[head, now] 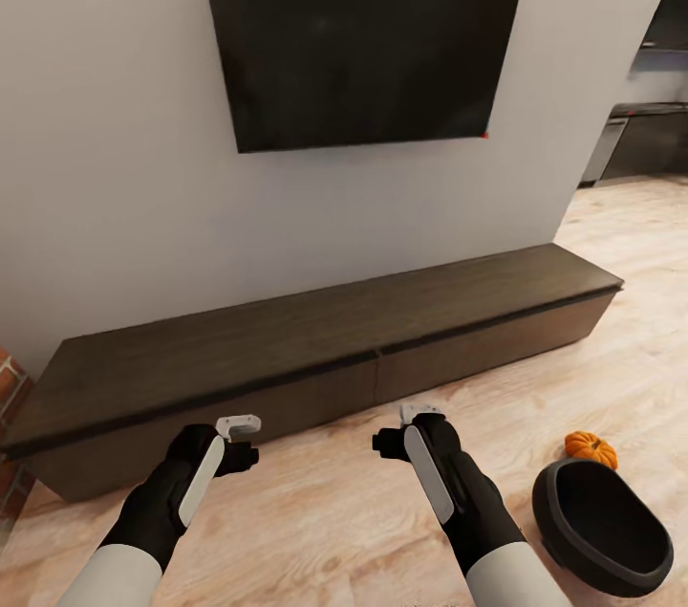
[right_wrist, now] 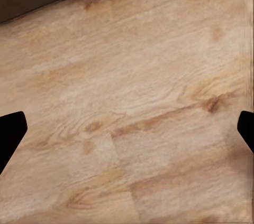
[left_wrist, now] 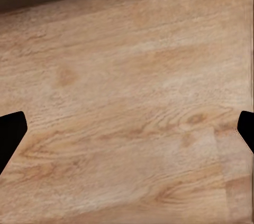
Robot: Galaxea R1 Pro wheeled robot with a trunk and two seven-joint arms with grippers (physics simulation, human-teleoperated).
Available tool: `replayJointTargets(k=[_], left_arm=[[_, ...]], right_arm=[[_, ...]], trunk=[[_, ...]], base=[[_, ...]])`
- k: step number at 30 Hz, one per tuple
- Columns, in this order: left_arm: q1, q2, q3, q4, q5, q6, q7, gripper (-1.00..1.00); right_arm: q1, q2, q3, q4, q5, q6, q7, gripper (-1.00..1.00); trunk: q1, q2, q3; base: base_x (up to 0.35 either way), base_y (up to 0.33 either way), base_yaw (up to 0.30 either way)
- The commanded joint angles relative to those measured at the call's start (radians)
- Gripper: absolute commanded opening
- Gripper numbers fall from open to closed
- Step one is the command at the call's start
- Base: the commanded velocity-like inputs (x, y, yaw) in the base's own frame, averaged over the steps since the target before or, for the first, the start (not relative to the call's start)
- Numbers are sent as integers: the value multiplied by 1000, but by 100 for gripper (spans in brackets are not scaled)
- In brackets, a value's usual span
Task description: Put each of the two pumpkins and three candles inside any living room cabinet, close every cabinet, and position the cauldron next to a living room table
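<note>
I'm hovering both empty, spread grippers, left gripper [head: 244,440] and right gripper [head: 406,430], eyeing that light, rigid-looking pumpkin [head: 591,447], probably pinching across its ribs

Bare wooden floor [head: 315,511] lies open between the two arms and in front of the cabinet [head: 315,349], whose closed fronts (no handles to be seen) wall off the far side. To the right, the cauldron [head: 602,531] sits on the floor with a pumpkin [head: 591,447] just behind it, narrowing passage there. The cabinet's flat top is unobstructed below the screen [head: 363,24].
</note>
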Motion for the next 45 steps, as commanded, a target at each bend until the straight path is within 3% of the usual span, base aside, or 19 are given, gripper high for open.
replayJointTargets(k=[1, 17, 24, 45], left_arm=[[0, 0, -1, -1, 11, 3, 10, 100], [0, 1, -3, -1, 10, 0, 10, 100], [0, -1, -8, -1, 9, -1, 10, 100], [0, -1, -13, -1, 9, -4, 10, 100]], right_arm=[[-1, 0, 2, 0, -10, 2, -10, 100], [-1, 0, 2, 0, -11, 1, -10, 100], [-1, 0, 2, 2, -38, 1, -10, 100], [-2, 0, 2, 6, -39, -2, -10, 100]], trunk=[[-4, 7, 2], [-65, 119, 52], [-92, 168, 74], [-173, 315, 140]], base=[[0, 0, -293], [0, 0, -293], [0, 0, -293], [0, 0, -293]])
